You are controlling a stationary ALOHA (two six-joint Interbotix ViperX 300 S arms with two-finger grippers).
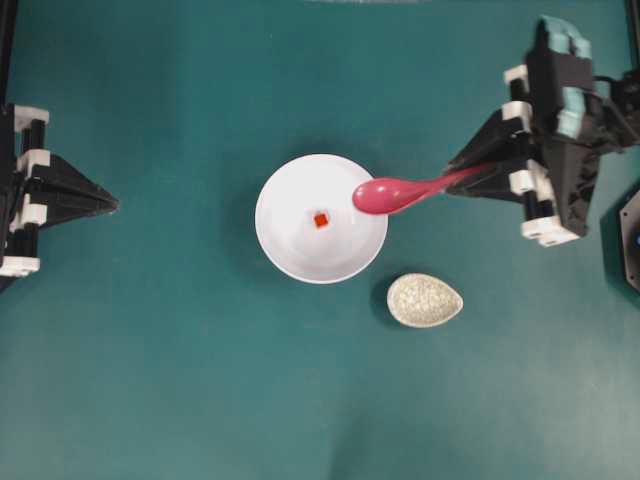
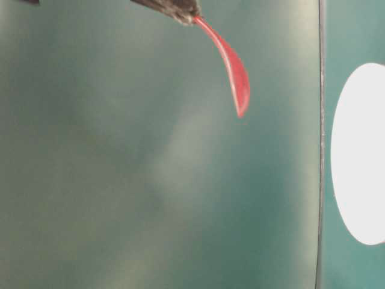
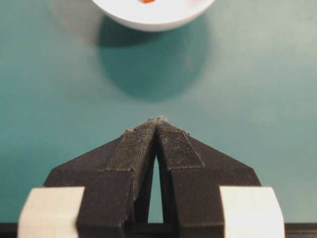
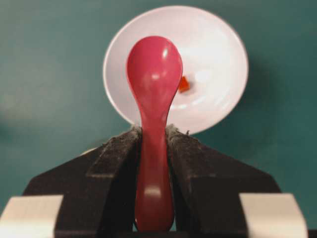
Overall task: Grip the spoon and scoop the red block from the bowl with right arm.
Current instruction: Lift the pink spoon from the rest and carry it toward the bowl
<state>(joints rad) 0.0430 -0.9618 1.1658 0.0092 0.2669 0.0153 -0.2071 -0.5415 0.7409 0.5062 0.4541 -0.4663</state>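
Overhead, spoon (image 1: 392, 194) scoop above bowl (image 1: 290, 258) rim, red block (image 1: 321, 220) apart.

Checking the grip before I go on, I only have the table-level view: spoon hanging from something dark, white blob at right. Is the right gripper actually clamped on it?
Observer: Yes. In the right wrist view the right gripper is shut on the handle of the spoon, a finger on each side.
Operator: Block still in the bowl?
Observer: Yes, overhead shows the red block lying near the middle of the bowl, not in the scoop.
Operator: Where's the scoop relative to the bowl?
Observer: Overhead, it sits over the bowl's right rim, with the block to its left.
Operator: Left arm in the way?
Observer: No. The left gripper is shut, short of the bowl.
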